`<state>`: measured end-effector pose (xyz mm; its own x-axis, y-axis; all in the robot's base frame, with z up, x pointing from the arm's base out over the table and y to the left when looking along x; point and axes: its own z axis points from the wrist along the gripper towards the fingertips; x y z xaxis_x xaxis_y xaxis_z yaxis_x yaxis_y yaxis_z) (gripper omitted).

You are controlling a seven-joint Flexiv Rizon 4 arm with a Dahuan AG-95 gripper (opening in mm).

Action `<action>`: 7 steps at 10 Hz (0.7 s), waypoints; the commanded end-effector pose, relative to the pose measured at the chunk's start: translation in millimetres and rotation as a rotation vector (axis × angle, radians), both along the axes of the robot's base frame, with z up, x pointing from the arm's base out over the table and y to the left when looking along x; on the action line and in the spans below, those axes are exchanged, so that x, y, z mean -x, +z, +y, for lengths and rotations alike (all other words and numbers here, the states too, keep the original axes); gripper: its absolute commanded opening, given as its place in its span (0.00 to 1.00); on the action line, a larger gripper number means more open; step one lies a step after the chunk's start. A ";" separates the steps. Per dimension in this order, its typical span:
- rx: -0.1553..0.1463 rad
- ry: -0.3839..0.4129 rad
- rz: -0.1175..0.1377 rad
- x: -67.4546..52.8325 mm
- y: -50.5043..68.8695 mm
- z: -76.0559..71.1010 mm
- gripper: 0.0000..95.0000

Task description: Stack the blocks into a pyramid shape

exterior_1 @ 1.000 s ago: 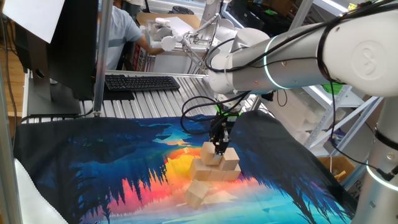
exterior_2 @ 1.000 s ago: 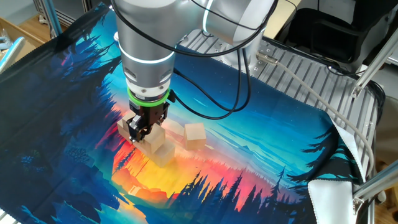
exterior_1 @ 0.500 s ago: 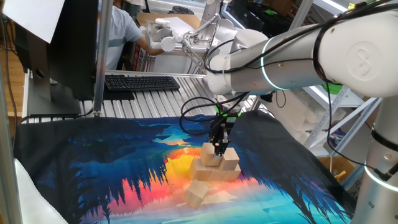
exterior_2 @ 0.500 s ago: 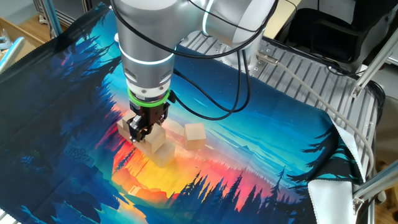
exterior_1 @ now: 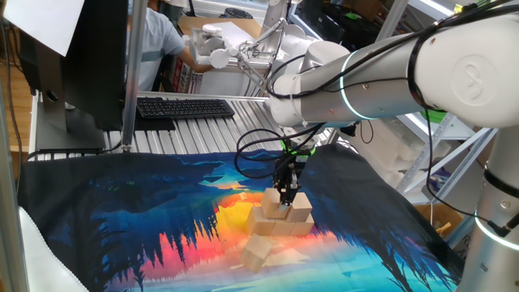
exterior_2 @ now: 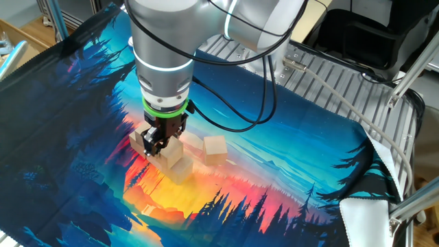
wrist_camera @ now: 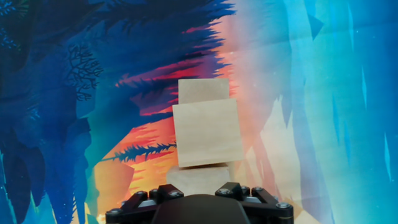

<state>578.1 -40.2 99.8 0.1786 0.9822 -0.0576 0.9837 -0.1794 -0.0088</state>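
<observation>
- The gripper (exterior_1: 285, 199) points straight down with its fingers on either side of a wooden block (wrist_camera: 207, 133), apparently pinching it (the contact itself is hard to see).
- That block sits on the upper tier, over the lower blocks (exterior_1: 280, 225).
- A second upper block (exterior_1: 301, 207) is just beside it.
- One stray block (exterior_1: 257, 251) lies apart, nearer the front of the printed cloth (exterior_1: 122, 219).
- Behind the cloth rests a keyboard (exterior_1: 185, 107).

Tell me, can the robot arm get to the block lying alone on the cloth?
Probably yes. That lone block lies apart from the stack, with only bare cloth around it. The gripper hangs over the stack close by.
</observation>
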 end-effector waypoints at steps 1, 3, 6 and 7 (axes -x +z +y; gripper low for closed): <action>-0.001 -0.003 0.000 0.8 0.3 0.4 0.00; 0.000 -0.002 0.000 1.8 -0.1 0.2 0.00; 0.000 -0.002 -0.001 3.8 -1.8 -0.4 0.00; 0.001 -0.002 -0.001 4.0 -2.5 -0.4 0.00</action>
<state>573.7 -40.5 97.3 0.1814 0.9816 -0.0589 0.9832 -0.1822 -0.0075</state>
